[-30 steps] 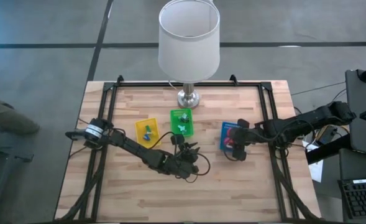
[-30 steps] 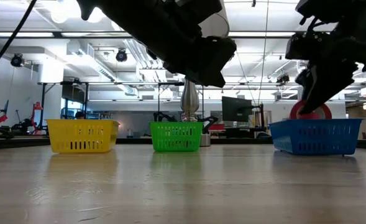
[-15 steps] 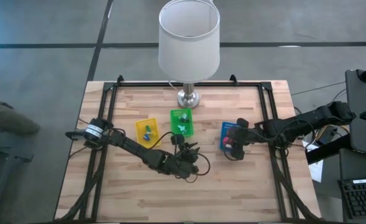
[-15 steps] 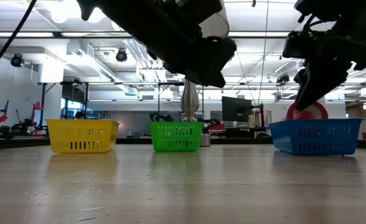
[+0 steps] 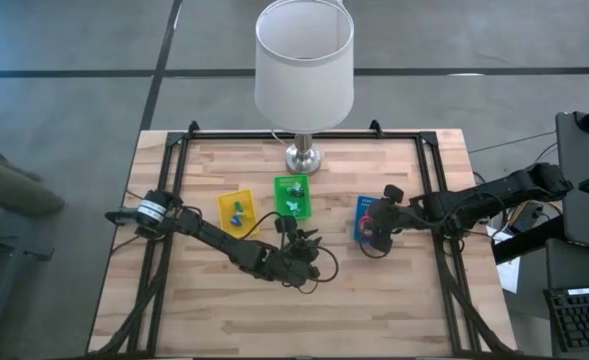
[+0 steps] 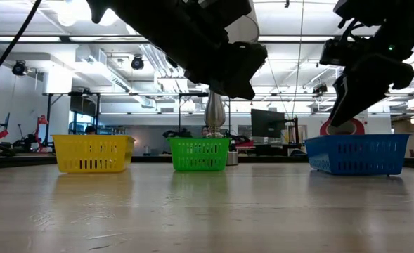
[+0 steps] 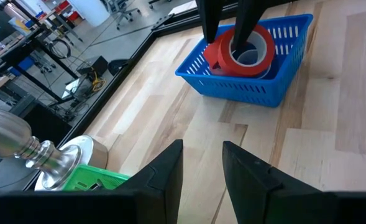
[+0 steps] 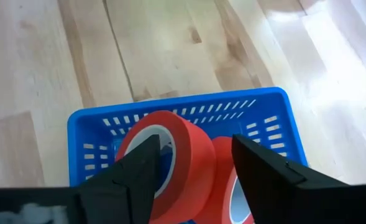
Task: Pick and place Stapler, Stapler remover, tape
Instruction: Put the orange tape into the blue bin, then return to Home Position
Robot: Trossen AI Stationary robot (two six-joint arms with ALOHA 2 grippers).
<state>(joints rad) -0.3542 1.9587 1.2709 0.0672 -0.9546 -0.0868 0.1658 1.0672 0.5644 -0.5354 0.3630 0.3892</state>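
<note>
We see the right gripper (image 5: 374, 233) above the blue slotted plastic basket (image 7: 282, 74) at the tabletop's right, fingers spread around a red tape roll (image 8: 161, 158) already inside, so lifting crookedly could drag it out; the left gripper (image 5: 309, 262) waits half-open, empty.

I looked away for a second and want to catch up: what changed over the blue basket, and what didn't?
The right pincer has opened around the red tape roll, which now rests in the blue basket, and has lifted slightly. The left pincer stays mid-table; the yellow basket, green basket and lamp are unchanged.
</note>
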